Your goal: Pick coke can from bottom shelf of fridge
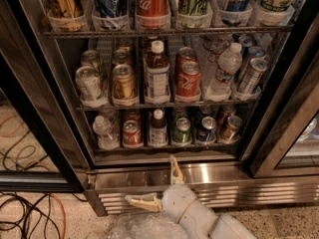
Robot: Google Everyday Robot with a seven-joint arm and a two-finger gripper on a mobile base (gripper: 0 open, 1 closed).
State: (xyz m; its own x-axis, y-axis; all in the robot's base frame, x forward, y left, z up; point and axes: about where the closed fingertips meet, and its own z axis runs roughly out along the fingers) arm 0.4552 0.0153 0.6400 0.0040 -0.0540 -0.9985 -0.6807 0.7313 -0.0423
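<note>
The coke can (132,133), small and red with a silver top, stands on the bottom shelf (164,147) of the fridge (149,176), second from the left behind the front rail. To its left is a clear water bottle (104,132), to its right a dark bottle (158,128). My gripper (158,185) hangs below the shelf in front of the steel base, open wide and empty. One cream finger (175,169) points up at the base, the other (142,201) points left. The can is up and left of it, untouched.
A green can (182,131), a blue can (207,129) and a brown can (230,128) fill the right of the bottom shelf. Middle shelf holds more cans and bottles, including a red can (189,79). Cables (30,218) lie on the floor at left. Black door frames flank the opening.
</note>
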